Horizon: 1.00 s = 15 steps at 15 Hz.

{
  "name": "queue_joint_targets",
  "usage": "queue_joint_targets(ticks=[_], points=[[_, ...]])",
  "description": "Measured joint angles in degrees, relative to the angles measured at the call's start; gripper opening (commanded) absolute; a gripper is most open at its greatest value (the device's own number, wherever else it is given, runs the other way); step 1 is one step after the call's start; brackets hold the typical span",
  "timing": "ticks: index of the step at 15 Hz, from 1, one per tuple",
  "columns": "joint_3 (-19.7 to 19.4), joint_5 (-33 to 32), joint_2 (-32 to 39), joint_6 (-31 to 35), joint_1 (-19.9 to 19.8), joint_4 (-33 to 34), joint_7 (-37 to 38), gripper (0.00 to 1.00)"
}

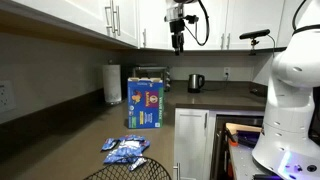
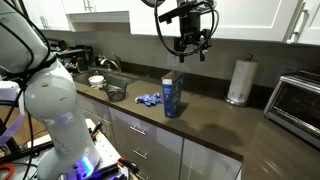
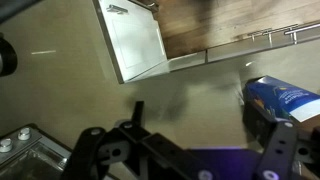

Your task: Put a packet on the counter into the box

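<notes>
The box [image 1: 144, 103] stands upright on the counter [image 1: 95, 132], blue with a red-and-yellow front. It also shows in an exterior view [image 2: 172, 96] and at the right edge of the wrist view [image 3: 285, 98]. A pile of small blue packets [image 1: 127, 151] lies on the counter in front of the box. It shows beside the box in an exterior view [image 2: 149, 99]. My gripper [image 1: 178, 42] hangs high above the counter, well above the box [image 2: 188, 45]. In the wrist view its fingers [image 3: 195, 115] are spread apart with only counter between them. The packets are out of the wrist view.
A paper-towel roll [image 1: 112, 84] and a toaster oven [image 1: 150, 75] stand behind the box. A kettle [image 1: 195, 82] is farther along. A sink [image 2: 110, 90] with a bowl lies beyond the packets. Upper cabinets [image 1: 90, 18] hang overhead. The robot's white base [image 1: 290, 100] stands off the counter.
</notes>
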Motion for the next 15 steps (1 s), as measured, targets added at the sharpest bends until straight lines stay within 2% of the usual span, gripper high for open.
queue_joint_targets(ticks=[7,15], points=[[0.06,0.05,0.09,0.09,0.37,-0.12,0.09,1.0],[4.57,0.14,1.5,1.07,6.07,-1.77,1.09,1.0]])
